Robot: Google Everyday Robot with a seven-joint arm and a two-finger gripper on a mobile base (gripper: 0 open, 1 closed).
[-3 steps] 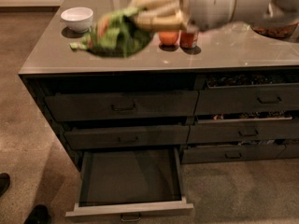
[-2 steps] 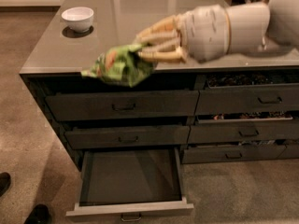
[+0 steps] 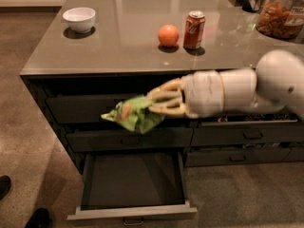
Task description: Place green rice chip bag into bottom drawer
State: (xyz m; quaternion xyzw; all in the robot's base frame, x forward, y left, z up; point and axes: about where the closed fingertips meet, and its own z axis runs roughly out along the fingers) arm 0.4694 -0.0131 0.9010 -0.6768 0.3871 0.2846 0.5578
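The green rice chip bag (image 3: 131, 115) is a crumpled light-green foil bag, held in the air in front of the upper drawer fronts. My gripper (image 3: 155, 103), cream-coloured on a thick white arm from the right, is shut on the bag's right end. The bottom drawer (image 3: 133, 180) is pulled open below it, with a dark flat empty inside and a light grey front panel (image 3: 132, 212). The bag hangs above the drawer's back part.
On the grey counter (image 3: 118, 46) stand a white bowl (image 3: 79, 19), an orange (image 3: 168, 35), a red soda can (image 3: 194, 30) and a jar of snacks (image 3: 281, 17). Drawers, some slightly open, fill the cabinet front, with a narrower stack at the right (image 3: 247, 137). Dark shoes (image 3: 38, 217) are at the bottom left.
My arm has carried the bag down from the counter level, off the counter's front edge, to in front of the drawers above the open bottom drawer.
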